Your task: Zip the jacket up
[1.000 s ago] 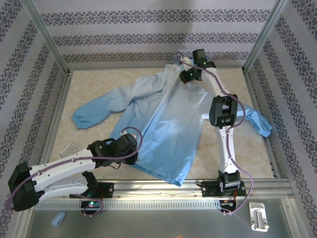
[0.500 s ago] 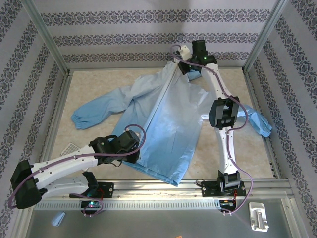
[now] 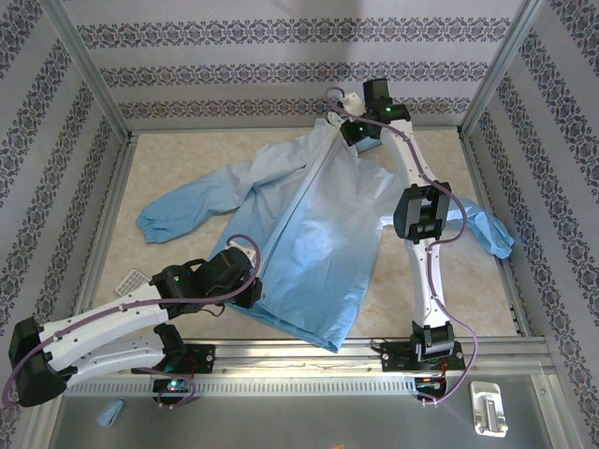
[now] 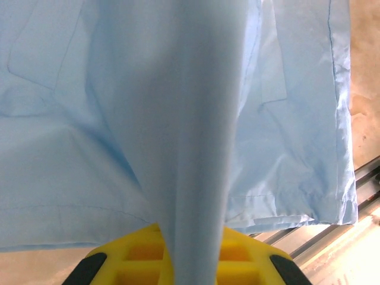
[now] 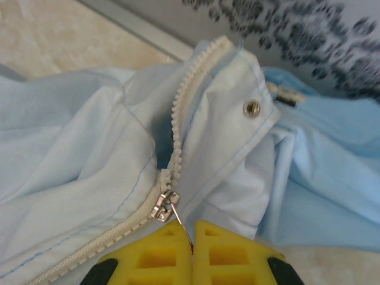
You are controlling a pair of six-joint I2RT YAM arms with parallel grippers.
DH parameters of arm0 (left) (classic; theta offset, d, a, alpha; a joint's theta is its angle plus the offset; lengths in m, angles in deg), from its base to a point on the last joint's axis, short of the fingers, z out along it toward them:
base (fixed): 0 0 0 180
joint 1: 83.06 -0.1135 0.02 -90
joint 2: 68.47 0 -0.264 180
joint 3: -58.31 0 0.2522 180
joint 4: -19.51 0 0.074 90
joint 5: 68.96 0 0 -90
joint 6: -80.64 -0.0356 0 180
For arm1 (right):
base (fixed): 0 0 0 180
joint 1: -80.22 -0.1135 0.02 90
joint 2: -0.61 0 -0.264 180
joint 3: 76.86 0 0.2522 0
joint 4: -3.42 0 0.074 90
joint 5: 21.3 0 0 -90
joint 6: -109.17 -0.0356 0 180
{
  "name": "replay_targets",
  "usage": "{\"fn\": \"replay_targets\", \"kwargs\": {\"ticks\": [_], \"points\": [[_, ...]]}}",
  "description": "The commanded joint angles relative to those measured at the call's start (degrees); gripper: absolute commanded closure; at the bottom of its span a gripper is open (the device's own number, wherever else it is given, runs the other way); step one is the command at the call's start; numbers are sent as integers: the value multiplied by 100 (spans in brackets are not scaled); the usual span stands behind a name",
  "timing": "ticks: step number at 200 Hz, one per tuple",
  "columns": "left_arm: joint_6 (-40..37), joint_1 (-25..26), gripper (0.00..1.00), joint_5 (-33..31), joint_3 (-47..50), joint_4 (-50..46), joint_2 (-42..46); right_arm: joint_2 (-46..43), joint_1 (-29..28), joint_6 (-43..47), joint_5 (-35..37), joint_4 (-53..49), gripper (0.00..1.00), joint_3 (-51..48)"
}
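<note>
thin light-blue hooded jacket (image 3: 318, 224) lay spread on the beige worktop (image 3: 187, 159)
left fingers (image 3: 246, 287) were clamped on its hem; right fingers (image 5: 189, 235) were pinched on the zipper's metal pull (image 5: 174, 212) near the collar.

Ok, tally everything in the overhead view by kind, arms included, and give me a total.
Jacket: 1
Robot arms (left arm, right arm): 2
Small blue scrap: 1
White gridded piece: 1
White block: 1
Total: 6
</note>
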Motion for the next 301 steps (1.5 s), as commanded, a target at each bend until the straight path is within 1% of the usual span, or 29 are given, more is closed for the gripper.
{"fn": "replay_targets", "kwargs": {"ticks": [1,26,49,66,73,85,104,115,130,165,174,178,182,193,198,204,224,249,275,287,301], "points": [[-56,160,100,525,213,-832,-105,-254,388,53,700,1484,100,-779],[-7,68,100,452,187,-385,-663,-799,215,-156,370,1735,100,-1596],[47,-149,100,376,141,-418,-1004,-1366,26,-246,440,2065,100,-2478],[7,-353,87,383,130,-537,-1063,-1561,-33,-324,481,2126,100,-2771],[-39,-413,81,383,100,-575,-1038,-1605,-43,-344,478,2125,100,-2818],[-144,-498,66,342,18,-629,-973,-1638,-92,-340,503,2096,100,-2855],[-326,-649,52,326,-129,-658,-906,-1674,-164,-276,605,2026,100,-2860],[-433,-758,46,383,-183,-625,-928,-1677,-183,-283,599,2011,100,-2874],[-558,-879,43,565,-201,-468,-1058,-1691,-192,-316,597,1974,100,-2873],[-815,-912,38,785,-168,10,-1724,-1786,-192,-292,667,1901,100,-2911],[-891,-913,41,823,-188,139,-1922,-1828,-175,-298,687,1893,100,-2918],[-928,-913,46,842,-211,179,-2004,-1856,-166,-300,692,1884,100,-2928],[-977,-913,54,863,-260,197,-2074,-1884,-147,-308,706,1879,100,-2930],[-1114,-913,81,806,-456,165,-2197,-1960,-93,-351,724,1862,100,-2926],[-1195,-913,91,717,-589,84,-2221,-1995,-52,-384,735,1846,100,-2923],[-1319,-913,100,564,-771,-54,-2226,-2064,-6,-426,758,1825,100,-2903],[-1903,-1019,100,50,-1523,-733,-2238,-2352,180,-600,814,1781,100,-2900],[-2888,-1557,100,-320,-2679,-1695,-2499,-2852,397,-785,998,1669,100,-2925],[-3796,-1962,100,-1064,-3902,-2564,-2862,-3603,511,-792,1270,1520,100,-3123],[-4090,-2152,100,-1168,-4156,-2728,-2955,-4003,474,-746,1412,1421,100,-3308],[-4240,-2461,100,-1069,-4127,-2801,-3014,-4388,355,-702,1505,1360,100,-3633]]}}
